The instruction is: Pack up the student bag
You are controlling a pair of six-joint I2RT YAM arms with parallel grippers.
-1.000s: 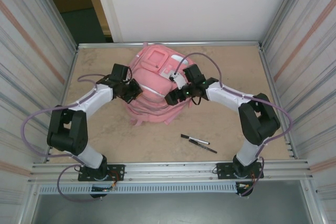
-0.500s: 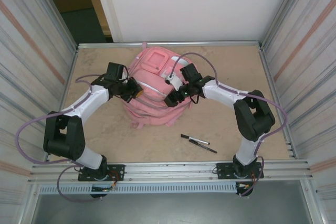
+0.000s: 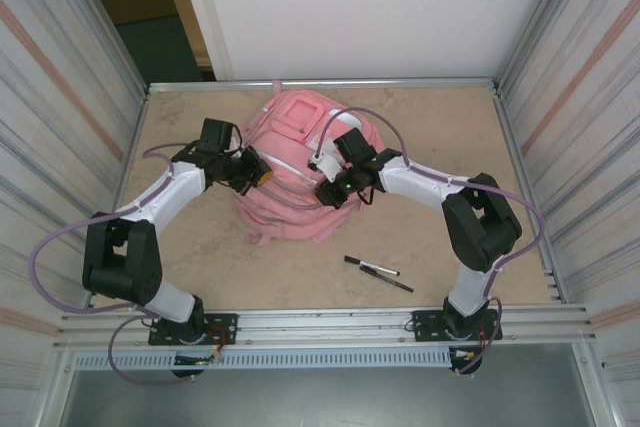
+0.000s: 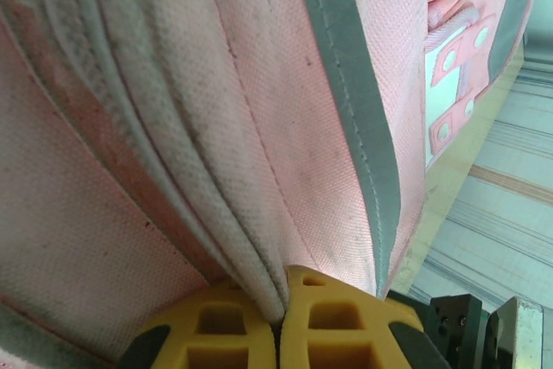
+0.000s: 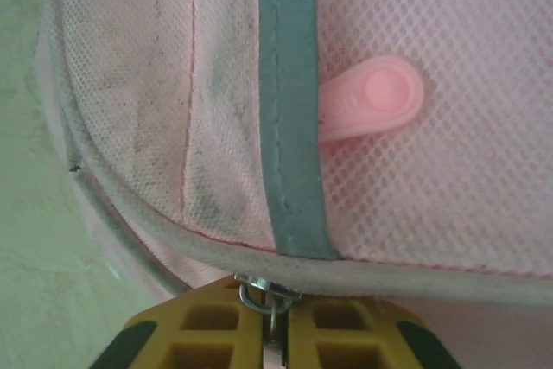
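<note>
The pink student bag lies in the middle of the table, its fabric bunched between both arms. At the bag's left side, my left gripper is shut on a fold of its pink fabric, pinched between the yellow fingers. On the bag's right side my right gripper is shut on a metal zipper pull at the grey piped seam. A pink rubber tab sticks out over the bag's mesh panel beside a grey trim strip.
A black pen and a white pen with a black cap lie on the table in front of the bag, toward the right arm's base. Metal walls enclose the table on the left and right, with a white wall behind.
The right gripper has closed on the zipper pull, and the bag has hardly changed. The left gripper has risen slightly.
</note>
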